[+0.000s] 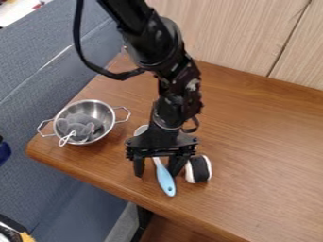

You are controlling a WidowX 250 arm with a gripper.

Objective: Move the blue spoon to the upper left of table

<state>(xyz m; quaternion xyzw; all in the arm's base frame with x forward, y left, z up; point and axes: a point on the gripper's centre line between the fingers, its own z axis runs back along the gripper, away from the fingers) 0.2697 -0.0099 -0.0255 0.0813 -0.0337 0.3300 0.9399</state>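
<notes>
White-rimmed black roll [200,169] lies just beside the jaws. Two-handled steel bowl [105,112] sits well apart from the jaws, grey mesh bundle [77,124] inside.

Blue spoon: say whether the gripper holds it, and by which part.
Nothing is held. The gripper has its jaws open astride the blue spoon, leaving a visible gap between one jaw and the handle.

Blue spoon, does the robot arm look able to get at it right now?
Probably yes. The open hand is over the blue spoon, a finger on either side of its handle, with nothing seen between. The black and white roll sits close beside one finger, outside the grasp.
</notes>
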